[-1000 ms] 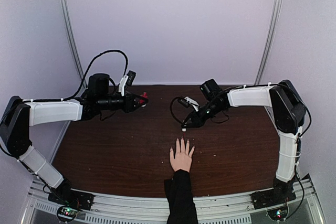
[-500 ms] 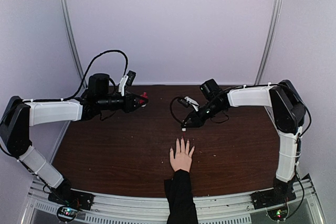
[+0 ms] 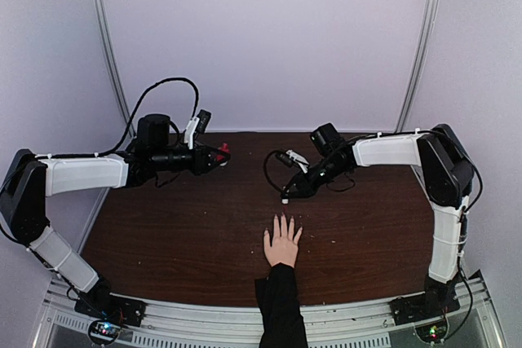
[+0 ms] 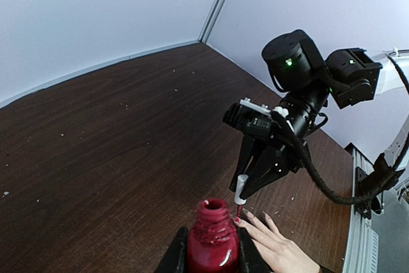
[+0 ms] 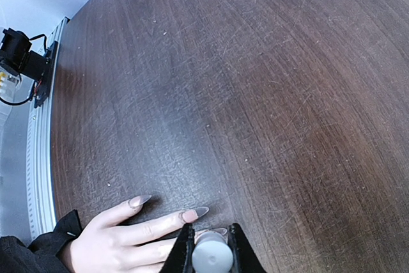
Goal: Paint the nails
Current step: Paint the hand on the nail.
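Note:
A pale hand (image 3: 282, 242) with a black sleeve lies flat on the dark wood table, fingers pointing away. In the left wrist view one nail (image 4: 237, 220) is red; the nails beside it (image 4: 248, 213) are bare. Bare nails also show in the right wrist view (image 5: 198, 212). My right gripper (image 3: 287, 196) is shut on the white brush cap (image 5: 212, 257). It holds the cap upright with the red brush tip (image 4: 239, 210) just above the fingertips. My left gripper (image 3: 218, 155) is shut on the open red polish bottle (image 4: 213, 241), held above the table at the back left.
The table (image 3: 179, 226) stretches around the hand. The right arm's black cable (image 3: 269, 170) loops over the table behind the brush. A metal rail (image 3: 204, 315) runs along the near edge. Pale walls close in the back and sides.

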Controlling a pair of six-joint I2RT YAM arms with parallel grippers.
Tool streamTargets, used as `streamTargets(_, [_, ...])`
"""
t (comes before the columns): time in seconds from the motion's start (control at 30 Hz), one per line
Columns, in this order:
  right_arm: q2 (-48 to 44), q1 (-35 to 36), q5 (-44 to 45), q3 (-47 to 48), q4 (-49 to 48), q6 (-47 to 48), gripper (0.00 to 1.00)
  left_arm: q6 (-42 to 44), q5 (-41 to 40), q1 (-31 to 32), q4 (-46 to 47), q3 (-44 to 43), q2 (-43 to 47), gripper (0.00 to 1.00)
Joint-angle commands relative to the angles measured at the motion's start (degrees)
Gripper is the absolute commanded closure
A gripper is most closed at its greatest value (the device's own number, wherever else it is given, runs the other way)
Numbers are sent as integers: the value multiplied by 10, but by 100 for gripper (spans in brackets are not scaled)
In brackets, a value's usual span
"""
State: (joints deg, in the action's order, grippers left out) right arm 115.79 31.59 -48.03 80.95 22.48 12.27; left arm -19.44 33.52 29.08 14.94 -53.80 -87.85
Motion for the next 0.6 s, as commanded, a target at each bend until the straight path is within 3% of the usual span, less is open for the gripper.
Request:
streamTargets(0.0, [12, 2, -13, -2, -6, 3, 100, 3, 3, 1, 25, -7, 4, 100])
streamTargets(0.57, [14, 2, -17, -4, -10, 2, 100, 3, 3, 1, 25, -7, 2, 100])
